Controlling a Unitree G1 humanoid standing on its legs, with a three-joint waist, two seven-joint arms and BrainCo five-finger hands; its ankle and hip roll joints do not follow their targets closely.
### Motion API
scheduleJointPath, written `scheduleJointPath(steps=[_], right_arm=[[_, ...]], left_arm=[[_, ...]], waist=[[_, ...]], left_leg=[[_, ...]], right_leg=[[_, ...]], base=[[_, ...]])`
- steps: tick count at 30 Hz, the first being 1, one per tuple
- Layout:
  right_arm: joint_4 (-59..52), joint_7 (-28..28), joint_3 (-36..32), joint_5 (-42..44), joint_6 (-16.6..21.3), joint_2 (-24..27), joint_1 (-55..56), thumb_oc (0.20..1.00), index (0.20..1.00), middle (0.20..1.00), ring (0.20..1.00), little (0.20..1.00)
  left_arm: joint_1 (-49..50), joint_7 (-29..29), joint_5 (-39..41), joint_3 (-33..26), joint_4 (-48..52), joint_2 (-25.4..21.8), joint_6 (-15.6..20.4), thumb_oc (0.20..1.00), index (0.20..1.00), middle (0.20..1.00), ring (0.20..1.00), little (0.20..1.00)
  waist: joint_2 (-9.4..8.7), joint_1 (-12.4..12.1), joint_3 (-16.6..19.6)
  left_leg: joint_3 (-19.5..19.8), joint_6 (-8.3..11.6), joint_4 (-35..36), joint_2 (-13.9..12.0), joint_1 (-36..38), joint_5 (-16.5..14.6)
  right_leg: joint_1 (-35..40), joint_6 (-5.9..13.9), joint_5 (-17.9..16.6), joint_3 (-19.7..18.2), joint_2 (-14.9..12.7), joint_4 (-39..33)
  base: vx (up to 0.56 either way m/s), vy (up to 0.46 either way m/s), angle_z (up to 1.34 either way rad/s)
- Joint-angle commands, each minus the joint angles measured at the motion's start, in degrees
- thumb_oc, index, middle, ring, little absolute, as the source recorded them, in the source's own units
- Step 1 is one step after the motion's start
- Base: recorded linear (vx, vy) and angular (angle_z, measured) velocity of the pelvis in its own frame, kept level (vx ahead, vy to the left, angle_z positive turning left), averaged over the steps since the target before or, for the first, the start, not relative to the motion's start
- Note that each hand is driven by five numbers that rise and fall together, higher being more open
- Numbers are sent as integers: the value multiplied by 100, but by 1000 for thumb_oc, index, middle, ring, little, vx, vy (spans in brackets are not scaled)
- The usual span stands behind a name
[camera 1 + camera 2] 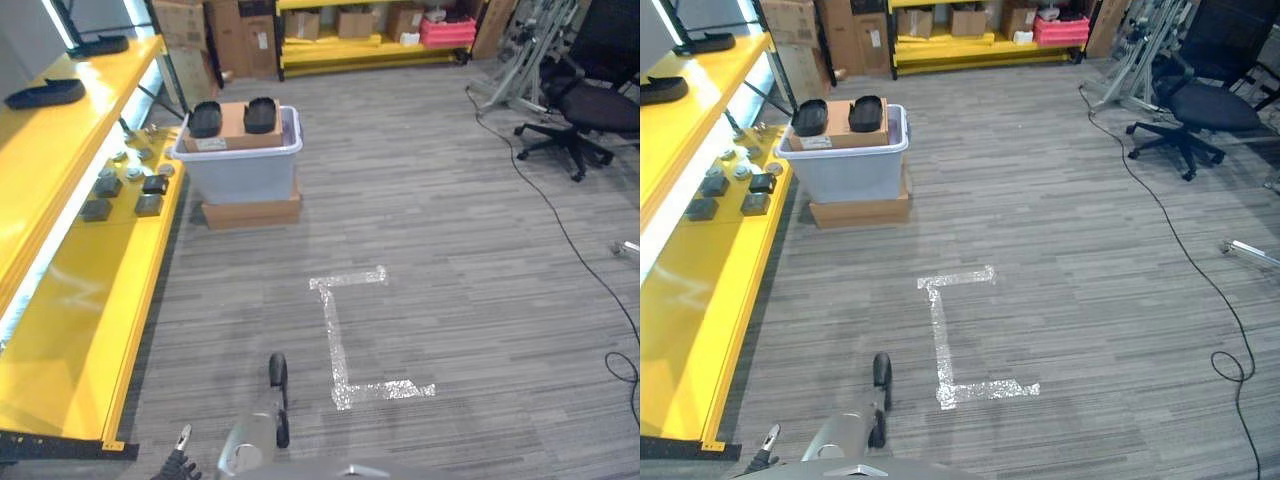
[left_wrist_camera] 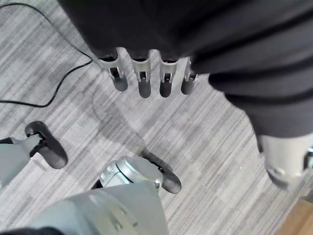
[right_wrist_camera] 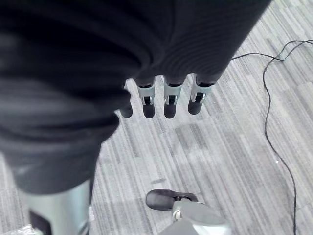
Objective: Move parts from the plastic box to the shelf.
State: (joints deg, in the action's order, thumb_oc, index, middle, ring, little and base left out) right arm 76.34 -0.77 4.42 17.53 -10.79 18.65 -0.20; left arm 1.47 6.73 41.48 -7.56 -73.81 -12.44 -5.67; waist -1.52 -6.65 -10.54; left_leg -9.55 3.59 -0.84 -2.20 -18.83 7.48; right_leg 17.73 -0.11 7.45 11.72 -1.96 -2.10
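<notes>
At eleven o'clock, two black parts (image 1: 232,117) are seen atop the plastic box (image 1: 240,165); rigid, light, best gripped across. Left hand (image 2: 146,78) and right hand (image 3: 168,100) hang released, empty.

Warehouse workshop, yellow shelving (image 1: 90,300), stacked cartons (image 1: 245,40)

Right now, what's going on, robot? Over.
Left hand and right hand open, holding nothing. Plastic box ahead on the floor beside the yellow shelf, two black parts on top. Taped floor mark between.
</notes>
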Motion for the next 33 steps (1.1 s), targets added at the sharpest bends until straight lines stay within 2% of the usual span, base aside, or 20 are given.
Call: scheduleJointPath(steps=[1,2,4,5,6,8,9,11,13,14,15,17,18,19,21,25,27,29,31,33], right_arm=[[-88,-94,186,-143,183,184,14,1000,1000,1000,1000,1000],[-56,-178,207,-204,193,121,-56,1000,1000,1000,1000,1000],[-48,-201,233,-196,207,67,-86,1000,1000,1000,1000,1000],[-55,-211,275,-107,200,1,-130,1000,1000,1000,1000,1000],[-96,-200,323,78,178,-84,-204,1000,1000,1000,1000,1000],[-153,-173,321,105,135,-139,-251,1000,1000,1000,1000,1000],[-241,-160,365,131,95,-194,-299,1000,1000,1000,1000,1000],[-291,-194,390,155,156,-216,-318,1000,1000,1000,1000,1000],[-383,-200,426,295,285,-227,-310,1000,1000,1000,1000,1000],[-459,-222,427,360,326,-199,-274,1000,1000,1000,1000,1000],[-494,-246,405,376,334,-191,-238,1000,1000,1000,1000,1000],[-538,-306,309,362,349,-193,-157,1000,1000,1000,1000,1000],[-549,-312,260,348,367,-207,-115,1000,1000,1000,1000,1000],[-574,-330,156,334,389,-241,-8,1000,1000,1000,1000,1000],[-575,-359,18,245,422,-302,100,1000,1000,1000,1000,1000],[-451,-391,-65,45,367,-291,108,1000,1000,1000,1000,1000],[-362,-322,-53,-22,307,-280,67,1000,1000,1000,1000,1000],[-258,-230,29,-68,185,-176,-6,1000,1000,1000,1000,1000],[-231,-189,82,-69,121,-85,-45,1000,1000,1000,1000,1000],[-228,-62,115,-153,49,16,-55,1000,1000,1000,1000,1000]], left_arm=[[321,53,68,-33,129,-173,282,1000,1000,1000,1000,1000],[350,26,-165,-73,102,-218,279,1000,1000,1000,1000,1000],[340,-2,-320,-66,100,-242,275,1000,1000,1000,1000,1000],[315,-26,-480,-16,80,-257,282,1000,1000,1000,1000,1000],[294,-53,-597,128,56,-236,274,1000,1000,1000,1000,1000],[291,-55,-628,247,46,-232,290,1000,1000,1000,1000,1000],[257,-102,-526,410,95,-225,262,1000,1000,1000,1000,1000],[170,-153,-420,524,141,-249,211,1000,1000,1000,1000,1000],[18,-227,-437,604,167,-280,135,1000,1000,1000,1000,1000],[-38,-247,-475,601,161,-308,88,1000,1000,1000,1000,1000],[-53,-241,-520,607,160,-325,70,1000,1000,1000,1000,1000],[-51,-206,-606,618,159,-360,68,1000,1000,1000,1000,1000],[-42,-179,-655,624,152,-378,81,1000,1000,1000,1000,1000],[-9,-119,-726,652,133,-408,110,1000,1000,1000,1000,1000],[114,-37,-855,595,141,-423,177,1000,1000,1000,1000,1000],[244,-153,-798,508,158,-344,214,1000,1000,1000,1000,1000],[279,-159,-797,420,138,-336,171,1000,1000,1000,1000,1000],[342,-81,-706,304,121,-264,158,1000,1000,1000,1000,1000],[378,-75,-628,272,128,-196,216,1000,1000,1000,1000,1000],[388,-89,-452,206,148,-113,247,1000,1000,1000,1000,1000]], waist=[[195,-389,215],[40,-478,281],[-40,-542,335],[-111,-612,416],[-146,-651,499],[-123,-646,537],[-85,-590,529],[8,-521,507],[-2,-386,416],[-17,-281,356],[-95,-216,330],[-227,-103,264],[-280,-56,248],[-307,19,181],[-355,30,123],[-398,19,203],[-407,31,292],[-397,2,413],[-352,-37,451],[-365,-89,463]], left_leg=[[-88,-79,-486,-215,-13,319],[-99,-148,-954,-30,46,26],[-172,-276,-1073,85,110,-126],[-233,-497,-1100,301,252,-331],[-212,-788,-1022,619,505,-567],[-188,-962,-970,784,681,-748],[-170,-1099,-863,887,914,-912],[-186,-1122,-787,801,998,-879],[-110,-1044,-777,834,1221,-991],[-15,-973,-788,843,1430,-1114],[101,-938,-855,917,1540,-1338],[200,-932,-1052,979,1603,-1571],[276,-927,-1136,994,1644,-1692],[435,-911,-1398,918,1784,-2019],[438,-883,-1618,783,1925,-2268],[424,-714,-1990,408,2066,-2464],[406,-605,-2177,174,2187,-2508],[336,-363,-2614,-215,2251,-2159],[393,-237,-3205,-429,2049,-1784],[528,-124,-4362,-527,1381,-1200]], right_leg=[[-849,310,174,-95,-10,1457],[-539,397,489,-27,-174,1782],[-434,486,394,54,-280,2052],[-442,681,93,161,-453,2685],[-733,996,-414,180,-656,3658],[-1058,1096,-684,165,-810,4318],[-1544,1118,-849,154,-914,4563],[-1950,955,-910,292,-779,4172],[-2382,880,-978,474,-764,3137],[-2637,899,-1187,516,-860,2362],[-2790,1061,-1480,364,-996,1787],[-3017,1158,-1943,228,-1211,800],[-3118,1210,-2055,152,-1326,475],[-3154,1290,-2235,42,-1501,-141],[-3174,1355,-2344,60,-1664,-224],[-2643,1354,-1942,103,-1557,-117],[-2533,1263,-1712,61,-1418,132],[-2413,1008,-1510,122,-1208,397],[-2278,797,-1406,124,-997,395],[-2065,491,-1270,196,-783,266]], base=[[710,203,-77],[663,181,-87],[430,162,-61],[555,372,-1],[597,432,10],[388,284,11],[199,122,29],[215,38,18],[341,-92,9],[473,-199,22],[454,-216,40],[382,-244,43],[647,-358,16],[636,-299,33],[689,-302,55],[641,-236,31],[555,-160,24],[665,-191,35],[408,-138,4],[344,-149,-8]])
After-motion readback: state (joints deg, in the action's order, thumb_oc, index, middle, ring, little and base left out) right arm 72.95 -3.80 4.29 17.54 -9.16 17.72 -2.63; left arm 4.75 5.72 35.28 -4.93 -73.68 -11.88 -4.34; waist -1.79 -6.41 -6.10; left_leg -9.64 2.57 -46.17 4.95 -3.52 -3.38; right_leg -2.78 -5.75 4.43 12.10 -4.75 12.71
